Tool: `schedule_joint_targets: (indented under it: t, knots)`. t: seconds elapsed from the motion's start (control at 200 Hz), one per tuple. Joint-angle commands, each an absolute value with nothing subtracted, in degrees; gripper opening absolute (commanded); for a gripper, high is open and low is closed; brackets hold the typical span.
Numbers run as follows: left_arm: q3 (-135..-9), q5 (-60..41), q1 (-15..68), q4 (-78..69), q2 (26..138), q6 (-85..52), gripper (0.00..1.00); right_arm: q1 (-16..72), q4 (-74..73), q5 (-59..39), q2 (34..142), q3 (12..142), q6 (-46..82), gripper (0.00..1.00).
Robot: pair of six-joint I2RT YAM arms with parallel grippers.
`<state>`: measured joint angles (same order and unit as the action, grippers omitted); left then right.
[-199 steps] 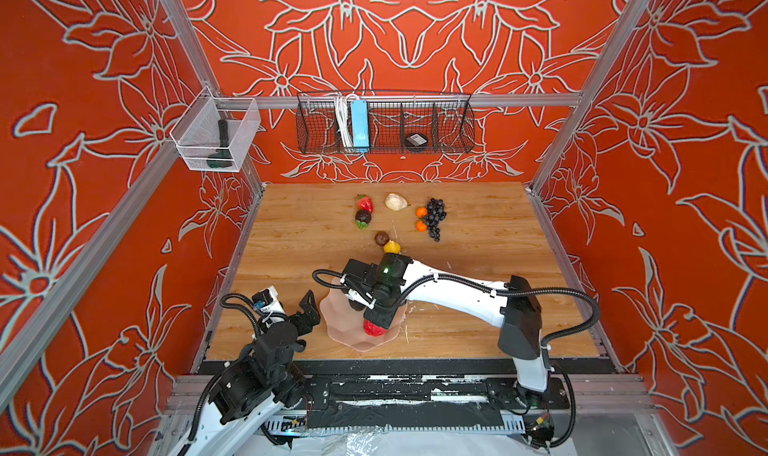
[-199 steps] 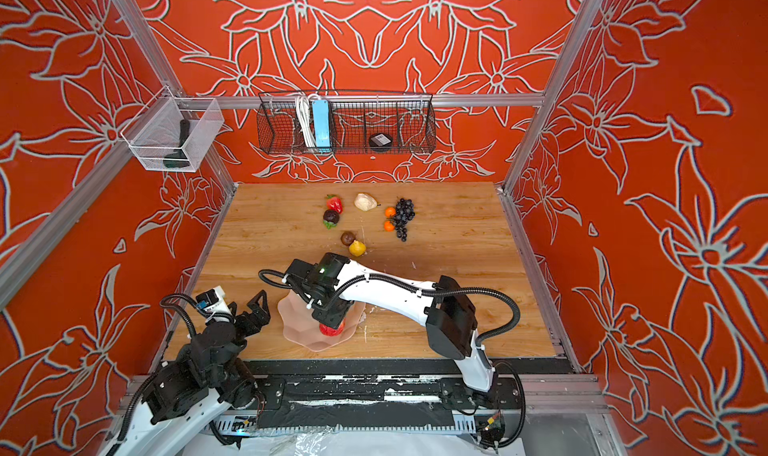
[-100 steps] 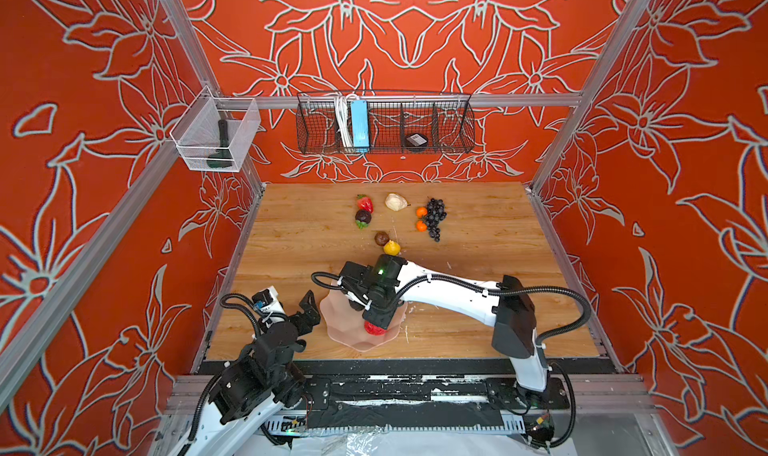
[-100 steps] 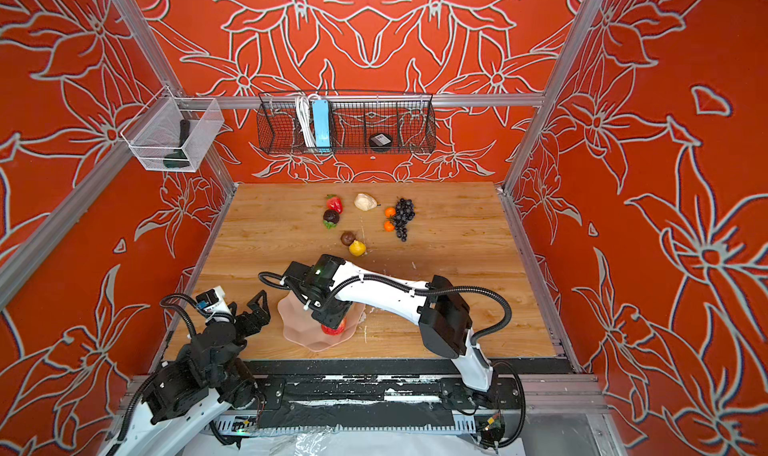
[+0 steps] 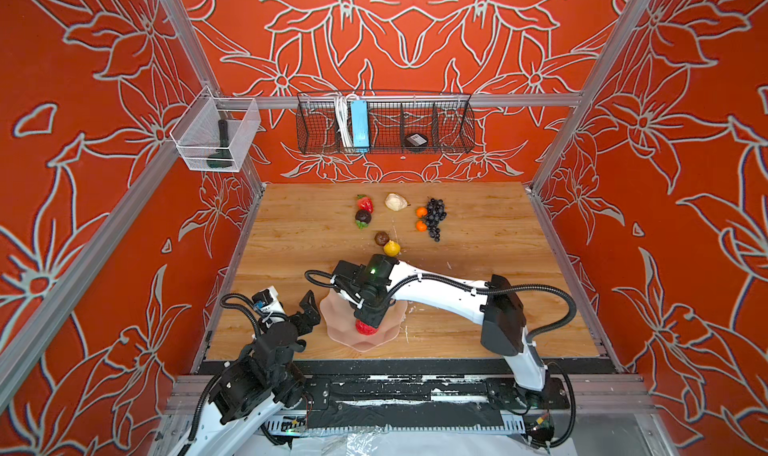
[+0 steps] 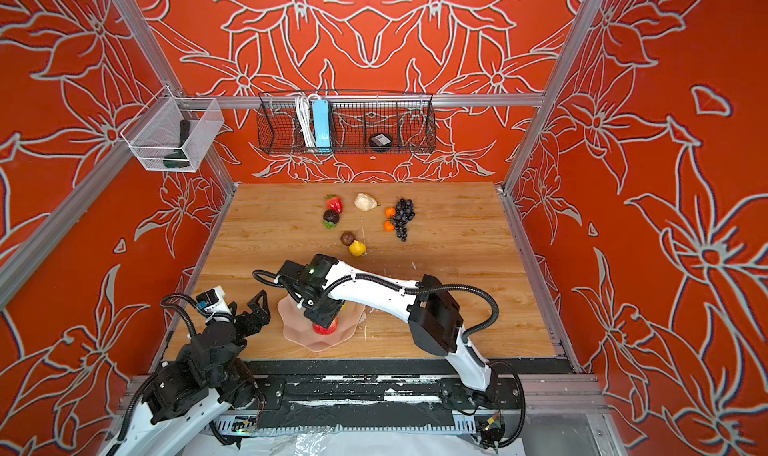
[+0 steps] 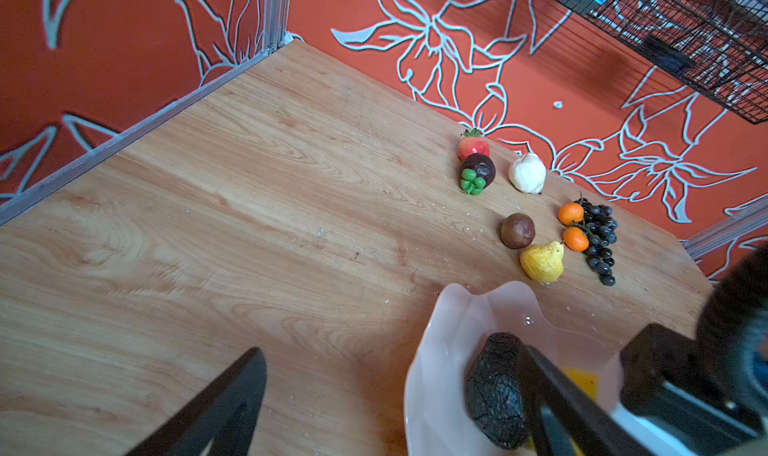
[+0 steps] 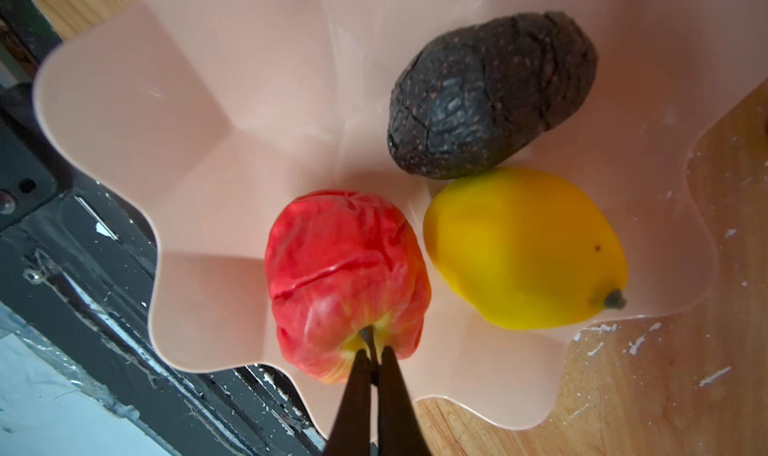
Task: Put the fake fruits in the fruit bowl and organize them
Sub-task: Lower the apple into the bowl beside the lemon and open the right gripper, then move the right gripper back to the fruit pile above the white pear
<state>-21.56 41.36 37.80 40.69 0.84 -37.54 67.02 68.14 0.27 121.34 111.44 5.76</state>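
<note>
Apple eased into the bowl, stem still pinched

Over the last second the right arm has only drifted a little leftward, the apple (image 8: pixel 345 275) shifting slightly with it. I judge this a placement being settled, not yet released. The right wrist view shows what the arm hides from above: the right gripper (image 8: pixel 372 356) has its jaws pressed together on the apple's stem, and the apple sits against a lemon (image 8: pixel 523 250) that touches an avocado (image 8: pixel 490 88). In both top views eight pieces, among them the strawberry (image 5: pixel 365 203) and grapes (image 5: pixel 434 219), wait close together on the table (image 5: pixel 478 241). The left gripper (image 7: pixel 390 362) hangs at the bowl's edge, jaws spread and empty.
</note>
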Motion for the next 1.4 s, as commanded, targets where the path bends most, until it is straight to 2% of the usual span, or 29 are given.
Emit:
schedule_joint_targets:
  t: [0.0, 0.305, 0.545, 0.786, 1.056, 1.226, 1.396]
  knots:
    - [-21.18, 42.36, 37.44, 40.78, 0.53, -38.23, 0.94, 67.41, 69.76, 0.95, 123.81, 114.6, 5.54, 0.0]
    - [-21.21, 42.3, 37.44, 40.69, 0.53, -38.15, 0.94, 67.42, 69.4, 0.77, 125.66, 116.16, 5.54, 0.0]
    - [-21.09, 42.1, 37.44, 40.43, 0.6, -37.97, 0.94, 67.41, 68.91, -0.21, 125.4, 116.72, 5.61, 0.21]
    - [-20.93, 41.86, 37.44, 40.08, 0.86, -37.71, 0.94, 67.46, 68.74, -0.97, 123.56, 116.66, 5.62, 0.31]
    - [-20.57, 39.97, 37.44, 37.79, 2.14, -36.3, 0.95, 67.16, 66.23, -0.57, 116.07, 113.56, 6.42, 0.5]
    - [-20.3, 37.09, 37.44, 34.64, 4.95, -34.29, 0.95, 65.13, 65.92, 0.58, 110.65, 111.28, 5.92, 0.51]
    - [-20.15, 33.23, 37.44, 30.69, 9.26, -32.29, 0.95, 58.77, 56.6, 4.94, 98.57, 99.91, 6.17, 0.52]
